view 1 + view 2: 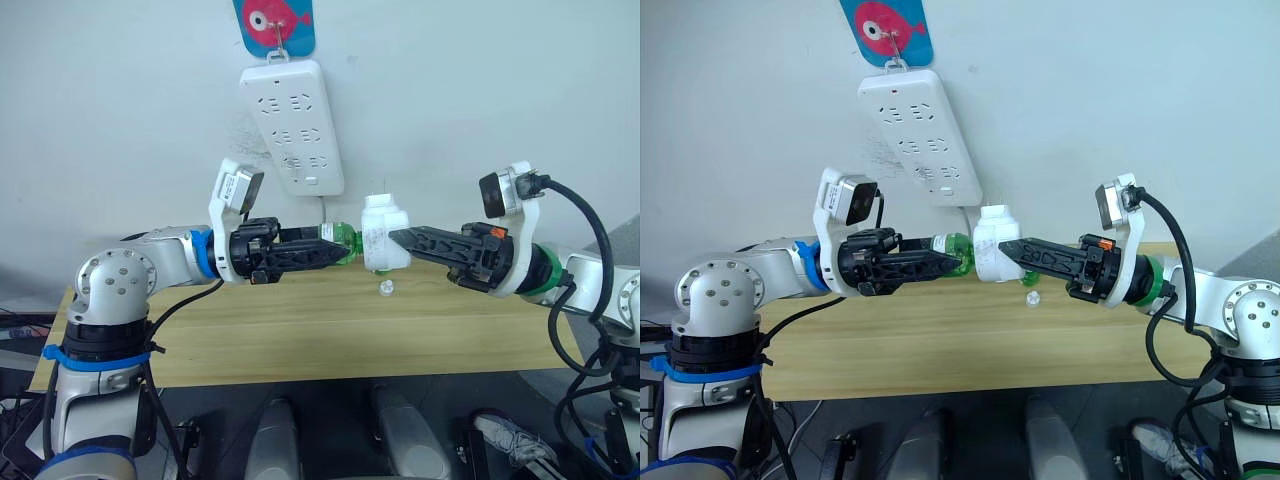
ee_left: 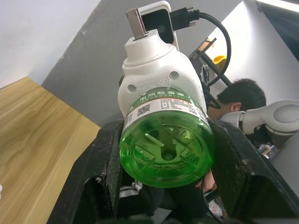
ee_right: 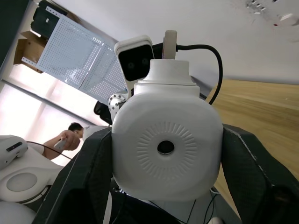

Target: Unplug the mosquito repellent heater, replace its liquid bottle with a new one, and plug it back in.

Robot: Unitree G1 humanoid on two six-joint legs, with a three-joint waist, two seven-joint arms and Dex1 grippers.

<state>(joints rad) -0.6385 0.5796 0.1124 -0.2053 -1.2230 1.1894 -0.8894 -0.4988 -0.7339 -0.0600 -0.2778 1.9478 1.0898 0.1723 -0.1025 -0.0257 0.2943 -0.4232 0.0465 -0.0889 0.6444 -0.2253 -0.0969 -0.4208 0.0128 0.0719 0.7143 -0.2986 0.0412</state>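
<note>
The white mosquito repellent heater point(image 1: 383, 233) hangs in the air above the wooden table point(image 1: 300, 330), with a green liquid bottle point(image 1: 344, 243) still joined to its left side. My left gripper point(image 1: 342, 250) is shut on the green bottle point(image 2: 163, 140). From the right, my right gripper point(image 1: 398, 240) is shut on the heater point(image 3: 166, 144), whose round hole faces that wrist camera. The heater's plug prongs point(image 2: 136, 21) point upward.
A long white power strip point(image 1: 292, 125) hangs on the wall above, under a blue and pink fish hook, its cord dropping behind the green bottle. A small clear cap-like piece point(image 1: 386, 287) lies on the table beneath the heater. A person point(image 2: 240, 100) sits in the background.
</note>
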